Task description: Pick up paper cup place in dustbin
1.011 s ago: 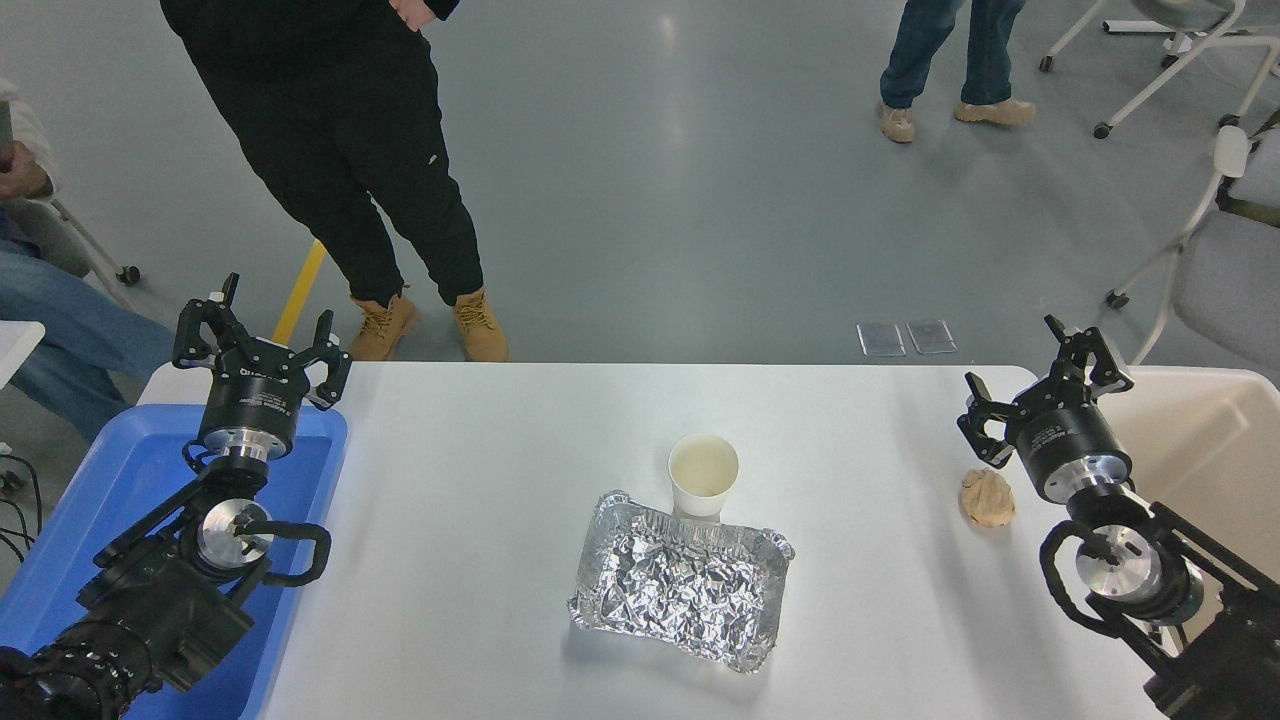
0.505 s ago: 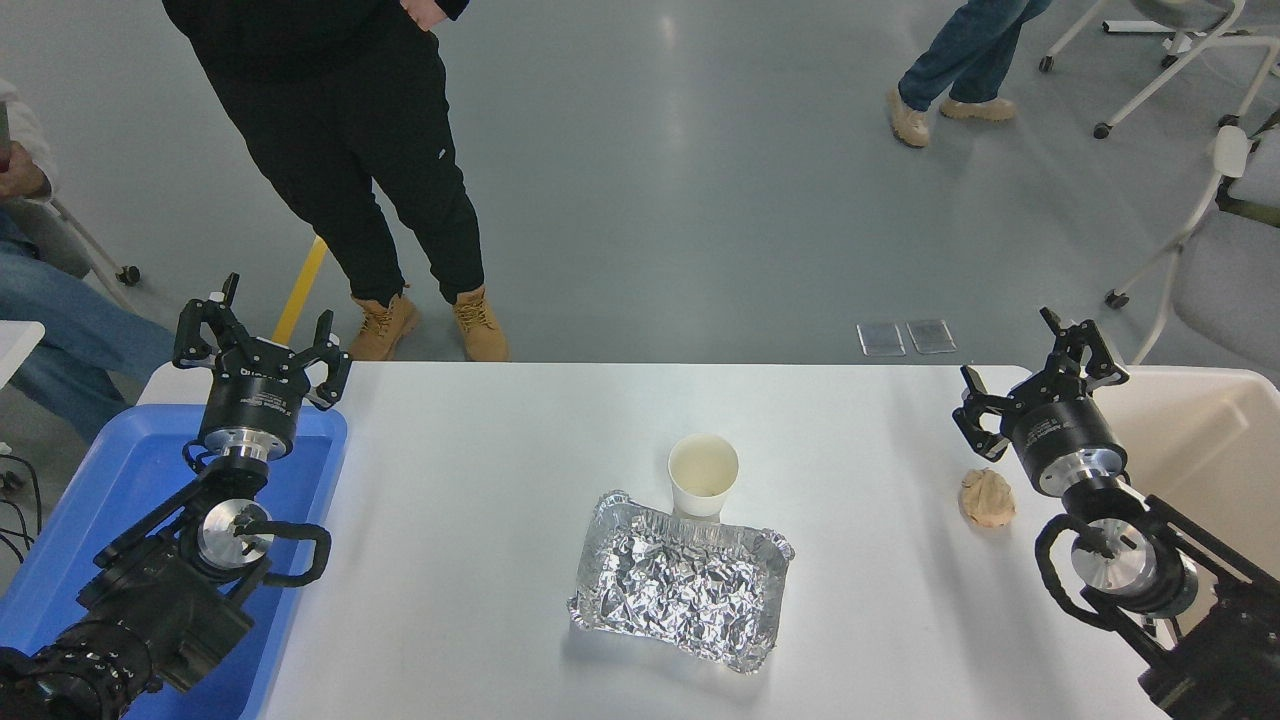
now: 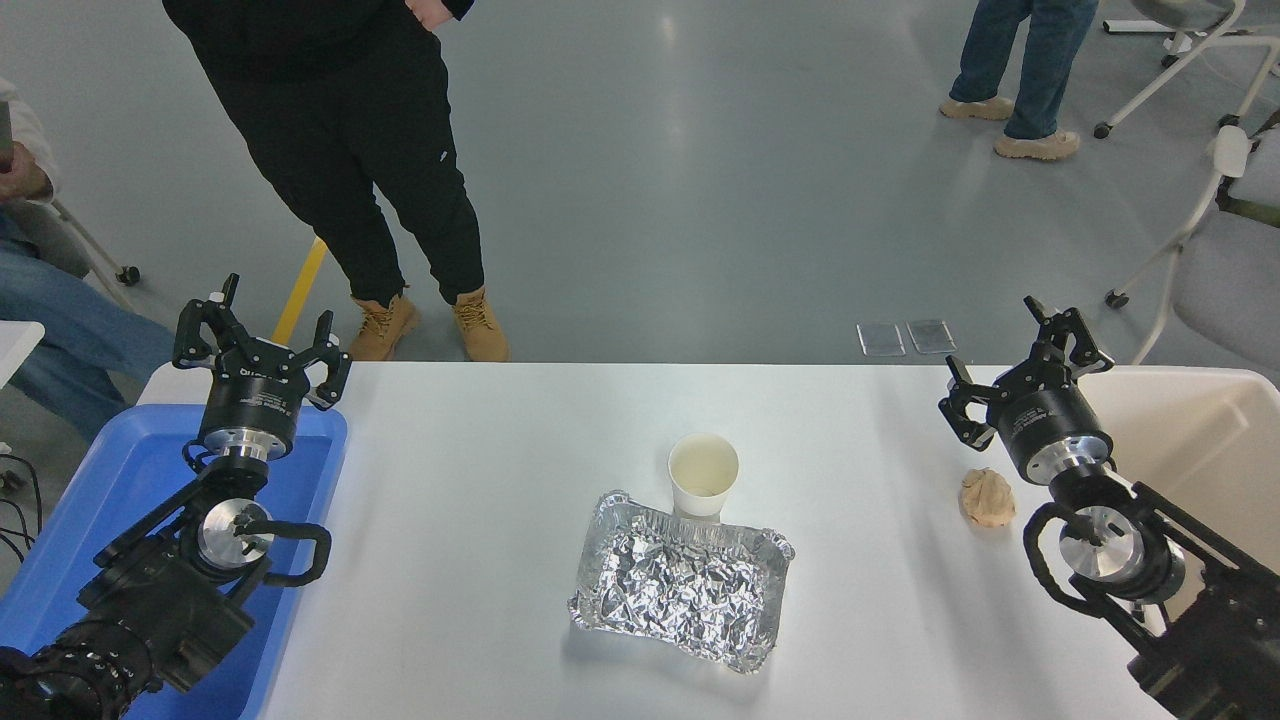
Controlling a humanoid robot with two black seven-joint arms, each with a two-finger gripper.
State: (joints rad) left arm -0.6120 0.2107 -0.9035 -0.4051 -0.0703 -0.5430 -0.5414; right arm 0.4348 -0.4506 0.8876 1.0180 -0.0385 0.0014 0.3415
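The white paper cup [image 3: 703,474] stands upright near the middle of the white table [image 3: 480,480], touching the far edge of a crinkled foil tray [image 3: 680,582]. The cream dustbin [image 3: 1190,430] stands at the table's right end. My right gripper [image 3: 1020,360] is open and empty, above the table's far right part, well right of the cup and just left of the dustbin. My left gripper [image 3: 262,335] is open and empty, parked at the lower left over the blue bin [image 3: 120,490].
A crumpled tan paper ball [image 3: 987,497] lies just in front of my right gripper. A person in black trousers [image 3: 350,170] stands at the far edge, another person's legs [image 3: 1030,70] at the far right. Chairs stand at the right.
My right gripper has moved a little left and away from me, staying open. The person at the far right has walked to the right. The cup has not moved.
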